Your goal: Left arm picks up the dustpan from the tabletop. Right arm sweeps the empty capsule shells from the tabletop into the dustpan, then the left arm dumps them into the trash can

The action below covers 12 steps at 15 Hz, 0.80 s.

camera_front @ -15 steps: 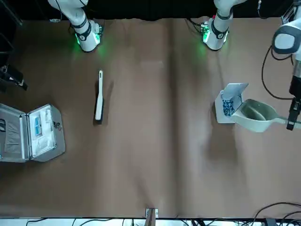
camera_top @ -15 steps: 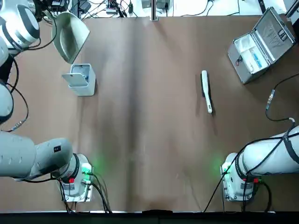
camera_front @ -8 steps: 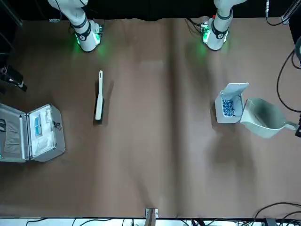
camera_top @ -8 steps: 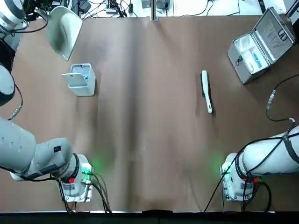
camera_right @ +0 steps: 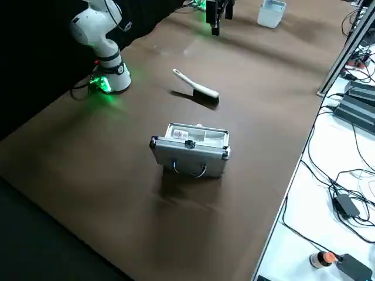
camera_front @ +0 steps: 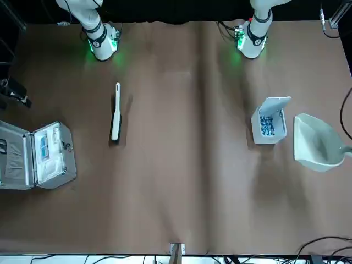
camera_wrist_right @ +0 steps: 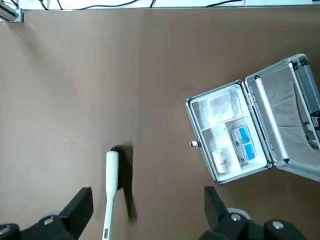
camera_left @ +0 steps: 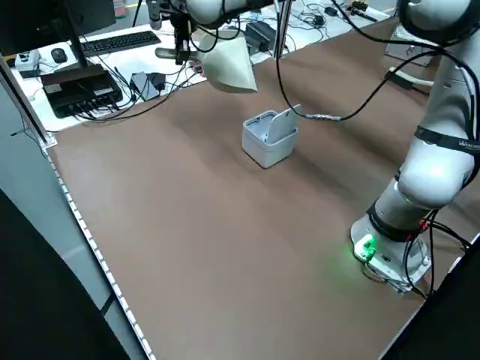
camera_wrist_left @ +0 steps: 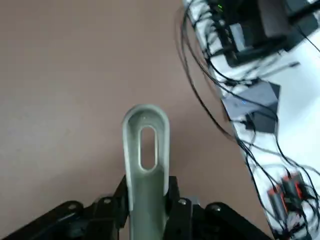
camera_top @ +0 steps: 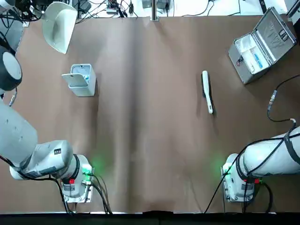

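The pale dustpan (camera_top: 58,26) hangs in the air over the table's far left corner, beyond the trash can (camera_top: 80,79). My left gripper (camera_wrist_left: 146,199) is shut on the dustpan's handle (camera_wrist_left: 146,150). The scoop (camera_front: 316,144) looks empty and is apart from the trash can (camera_front: 269,124). That light-grey can stands open, with blue-and-white capsule shells (camera_front: 267,125) inside. I see no shells on the tabletop (camera_top: 150,117). My right gripper (camera_wrist_right: 147,197) is open and empty, high over the right side of the table above the brush (camera_wrist_right: 110,190).
A white-handled brush (camera_top: 206,91) lies on the right half of the table. An open silver case (camera_top: 262,44) sits at the far right corner. Cables, a keyboard and boxes crowd the bench (camera_left: 97,67) past the far left edge.
The left arm has carried the dustpan away from the trash can's opening, toward the far left corner of the table. The right arm and the brush have not moved.
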{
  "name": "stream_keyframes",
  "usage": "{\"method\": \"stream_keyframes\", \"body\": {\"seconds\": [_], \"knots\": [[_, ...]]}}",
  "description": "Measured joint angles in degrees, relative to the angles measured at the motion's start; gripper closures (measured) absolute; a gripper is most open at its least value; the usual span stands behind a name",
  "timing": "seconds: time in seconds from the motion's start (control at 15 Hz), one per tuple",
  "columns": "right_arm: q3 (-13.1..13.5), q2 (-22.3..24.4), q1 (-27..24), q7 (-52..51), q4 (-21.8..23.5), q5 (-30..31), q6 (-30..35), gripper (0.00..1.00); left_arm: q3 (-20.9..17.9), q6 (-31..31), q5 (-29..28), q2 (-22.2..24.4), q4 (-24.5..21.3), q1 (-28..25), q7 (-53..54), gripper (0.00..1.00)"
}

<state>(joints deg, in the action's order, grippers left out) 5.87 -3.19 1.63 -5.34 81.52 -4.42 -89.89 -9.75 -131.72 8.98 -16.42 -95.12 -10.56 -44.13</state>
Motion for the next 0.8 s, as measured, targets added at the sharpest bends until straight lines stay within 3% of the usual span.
{"method": "stream_keyframes", "body": {"seconds": [0.4, 0.8], "knots": [[0.02, 0.0, -0.01, 0.0, 0.03, 0.01, -0.07, 0.02, -3.38, 5.55, -1.66, -9.7, 8.42, 0.83, -6.0, 0.67], [0.1, 0.0, -0.12, -0.01, 0.03, 0.01, -0.22, 0.02, -6.72, 8.05, -1.84, -16.02, 12.36, 0.85, -7.36, 0.67]]}}
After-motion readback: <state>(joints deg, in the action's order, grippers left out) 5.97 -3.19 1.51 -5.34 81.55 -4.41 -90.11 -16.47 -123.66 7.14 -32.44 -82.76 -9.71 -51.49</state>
